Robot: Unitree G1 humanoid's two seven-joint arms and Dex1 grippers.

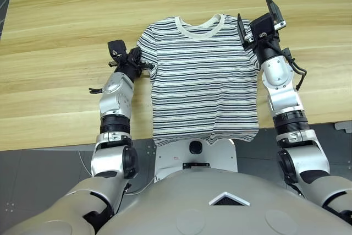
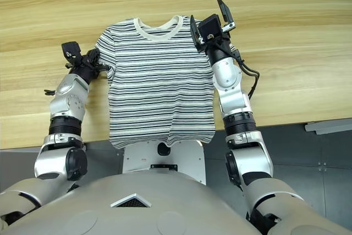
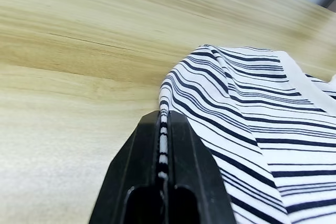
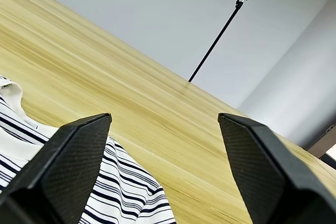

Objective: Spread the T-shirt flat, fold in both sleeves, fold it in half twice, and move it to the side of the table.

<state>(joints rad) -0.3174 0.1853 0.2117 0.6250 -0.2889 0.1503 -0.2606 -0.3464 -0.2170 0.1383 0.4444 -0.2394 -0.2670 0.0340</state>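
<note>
Left tool (image 3: 164,121) pinching T-shirt (image 1: 203,81) sleeve, right tool (image 1: 259,17) (spread) at other shoulder

no text, label or number can be read anywhere.

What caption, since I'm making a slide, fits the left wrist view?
Left gripper shut on the sleeve edge of the striped T-shirt lying on the table.

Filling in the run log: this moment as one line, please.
T-shirt: spread flat on table, hem over near edge | left gripper: shut on sleeve | right gripper: open, raised above shirt's right side
</note>
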